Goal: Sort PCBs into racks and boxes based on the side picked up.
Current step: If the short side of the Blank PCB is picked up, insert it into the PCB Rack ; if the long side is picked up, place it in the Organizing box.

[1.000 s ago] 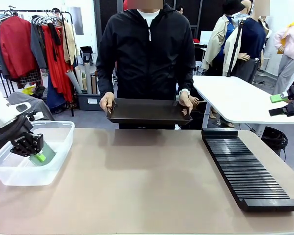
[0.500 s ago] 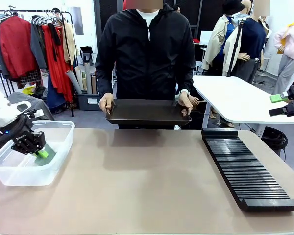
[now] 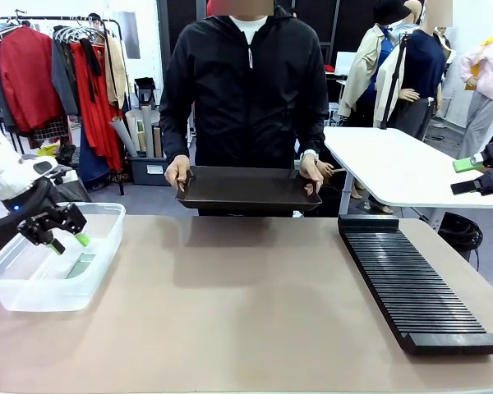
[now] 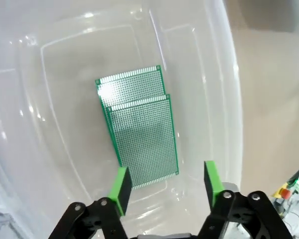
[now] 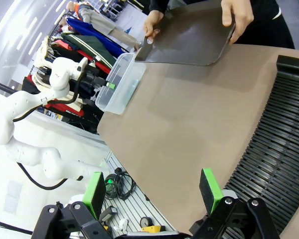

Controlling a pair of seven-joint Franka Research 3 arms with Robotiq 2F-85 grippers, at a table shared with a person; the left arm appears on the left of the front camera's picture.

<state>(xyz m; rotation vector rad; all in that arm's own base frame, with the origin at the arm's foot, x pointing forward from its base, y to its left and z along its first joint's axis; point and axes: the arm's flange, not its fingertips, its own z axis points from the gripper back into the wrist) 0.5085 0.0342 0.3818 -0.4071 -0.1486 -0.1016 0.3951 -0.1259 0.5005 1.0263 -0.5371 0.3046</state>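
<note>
Two circuit boards (image 4: 139, 129) lie flat on the floor of the clear tub (image 3: 99, 271), one overlapping the other. The tub sits at the table's (image 3: 246, 312) nine o'clock edge. Above it hangs the left gripper (image 3: 66, 232), jaws spread and holding nothing. At three o'clock the slotted black rack (image 3: 415, 283) lies lengthwise, and above that side the right gripper (image 5: 154, 191) has its jaws parted and bare. At twelve o'clock a person's hands (image 3: 179, 171) hold a shallow black tray (image 3: 248, 187).
</note>
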